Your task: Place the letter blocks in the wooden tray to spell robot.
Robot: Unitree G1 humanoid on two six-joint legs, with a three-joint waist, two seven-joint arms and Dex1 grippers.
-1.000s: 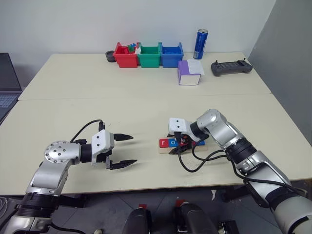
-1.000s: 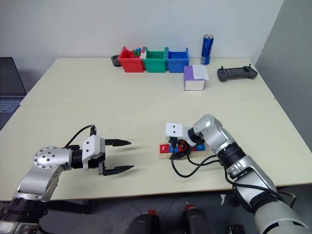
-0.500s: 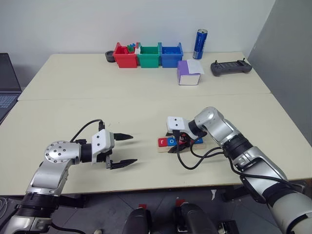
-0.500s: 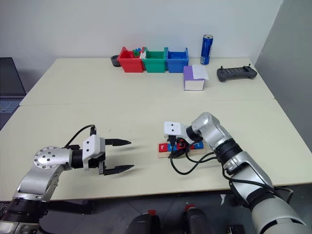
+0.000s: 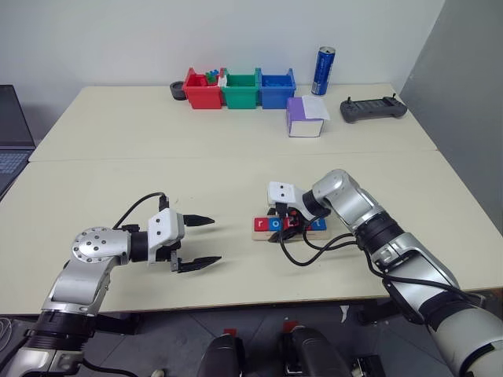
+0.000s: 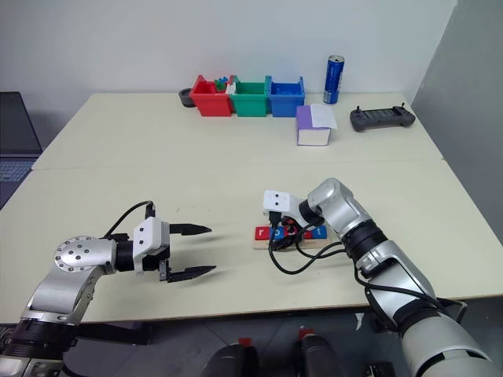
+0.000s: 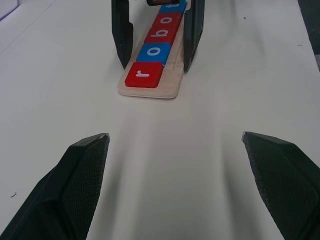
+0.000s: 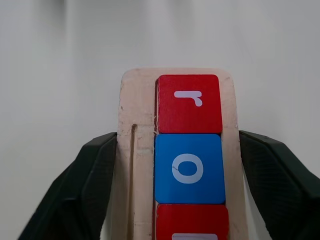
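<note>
In your head views the right gripper (image 5: 284, 229) covers the middle of the wooden tray. In your left wrist view the last letter blocks (image 7: 161, 34) run off the edge. The third tile's letter is cut off in the right wrist view.

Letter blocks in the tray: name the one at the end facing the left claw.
The red r block. It sits last in the wooden tray, at the end toward the left claw; the blue o block comes next.
</note>
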